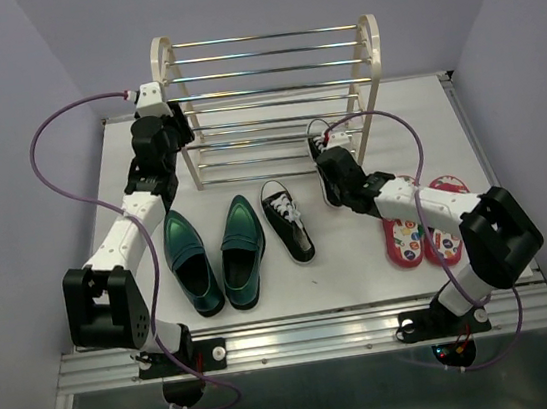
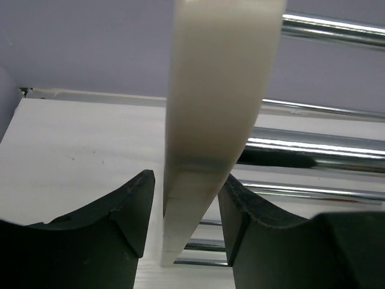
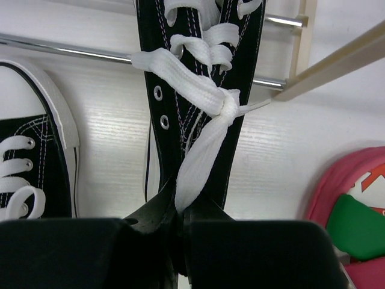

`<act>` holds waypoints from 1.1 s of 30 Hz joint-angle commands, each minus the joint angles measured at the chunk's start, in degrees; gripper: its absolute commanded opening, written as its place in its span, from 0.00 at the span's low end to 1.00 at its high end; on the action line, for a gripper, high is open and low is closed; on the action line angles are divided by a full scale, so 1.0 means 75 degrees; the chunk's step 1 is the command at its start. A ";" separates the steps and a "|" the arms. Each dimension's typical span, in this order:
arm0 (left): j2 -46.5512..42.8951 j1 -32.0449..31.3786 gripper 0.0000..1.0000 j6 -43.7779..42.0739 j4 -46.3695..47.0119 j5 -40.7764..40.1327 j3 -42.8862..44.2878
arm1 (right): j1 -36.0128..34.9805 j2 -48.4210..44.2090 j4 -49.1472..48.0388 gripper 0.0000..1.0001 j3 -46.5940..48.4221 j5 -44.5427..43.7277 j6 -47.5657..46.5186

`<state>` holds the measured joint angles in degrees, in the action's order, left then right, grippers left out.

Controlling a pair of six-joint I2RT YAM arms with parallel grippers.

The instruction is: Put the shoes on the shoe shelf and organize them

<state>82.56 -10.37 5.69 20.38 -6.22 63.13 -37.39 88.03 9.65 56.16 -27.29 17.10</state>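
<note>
Shoes lie spread over the white bench [image 1: 506, 133] in front of the shoe shelf [image 1: 370, 50], which stands at the middle of the far edge. The right gripper [image 3: 180, 211] is clenched on one black sneaker [image 3: 240, 72], pinching its tongue and white lace near the heel opening. That sneaker is at the shelf's right front leg, its toe pointing toward the far edge and reaching past a low metal rod [image 3: 72, 51]; whether it rests on the rod I cannot tell. The other black sneaker [image 1: 288, 220] lies flat on the bench, just left of the held one and closer to the near edge. The two green loafers [image 1: 217, 255] sit side by side toward the near-left corner, toes toward the shelf. The red flip-flops [image 1: 444, 217] lie by the right edge, partly hidden under the right arm. The left gripper [image 2: 185, 205] is at the shelf's left side panel [image 2: 216, 90], released, its fingers [image 2: 129, 205] straddling the cream panel with a visible gap on one side.
</note>
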 commanded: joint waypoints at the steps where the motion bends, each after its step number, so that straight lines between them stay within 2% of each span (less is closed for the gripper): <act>1: -0.0134 0.0047 0.50 -0.0302 0.0704 0.0021 0.0149 | 0.0097 0.0005 -0.1193 0.01 0.0597 -0.0615 -0.0194; 2: -0.0134 0.0047 0.46 -0.0337 0.0728 0.0021 0.0149 | 0.0098 0.0051 -0.1193 0.01 0.0633 -0.0673 -0.0206; 5: -0.0110 0.0047 0.44 -0.0384 0.0786 0.0020 0.0149 | 0.0098 0.0344 -0.1193 0.01 0.0808 -0.0838 -0.0288; 16: 0.0042 0.0047 0.43 -0.0525 0.0904 -0.0015 0.0184 | 0.0566 0.0860 -0.2469 0.01 0.1054 -0.0756 -0.1084; 21: 0.0148 0.0047 0.37 -0.0560 0.0927 -0.0015 0.0207 | 0.0649 0.1130 -0.2669 0.01 0.1230 -0.0744 -0.1132; 33: 0.0218 0.0047 0.36 -0.0677 0.0986 0.0032 0.0160 | 0.0942 0.1751 -0.2810 0.01 0.1676 -0.0674 -0.1050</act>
<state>84.68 -10.31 2.24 24.23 -6.22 63.13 -30.98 101.73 -2.57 64.55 -30.22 9.39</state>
